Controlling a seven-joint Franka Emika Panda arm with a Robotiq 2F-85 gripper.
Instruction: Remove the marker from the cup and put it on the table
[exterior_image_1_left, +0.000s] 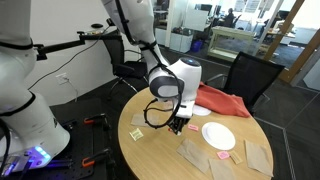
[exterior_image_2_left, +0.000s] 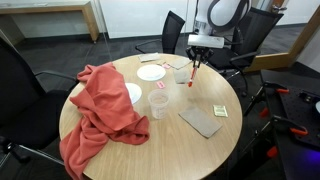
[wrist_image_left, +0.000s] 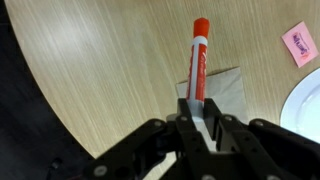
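The table (exterior_image_2_left: 172, 150) is filling part of both exterior views. A red cloth (exterior_image_2_left: 100, 112) is spilling over one side of its tan top, which is leaving the other side free for work. The arm (exterior_image_1_left: 170, 78) is reaching in over that free side, well apart from the cloth. A white plate (exterior_image_2_left: 150, 72) is lying near the gripper, and its rim is showing at the right edge of the wrist view. The cup (exterior_image_2_left: 158, 104) is standing upright near the middle, just beside the cloth. Nothing red is showing inside it, so I judge the removal done and only the placing left.

The gripper (wrist_image_left: 200, 110) is clamping the marker (wrist_image_left: 200, 55) by its near end, jaws closed on the barrel, so the pen is hanging tip-down, well apart from the cup. In the wrist view the tip is pointing at bare wood just past the corner of a grey napkin (wrist_image_left: 228, 95), with a pink sweetener packet (wrist_image_left: 298, 42) off to the side. That spot is probably being chosen so the pen lands on the table itself. The tip is not yet touching the wood. Released upright, a round pen is likely to topple and roll.
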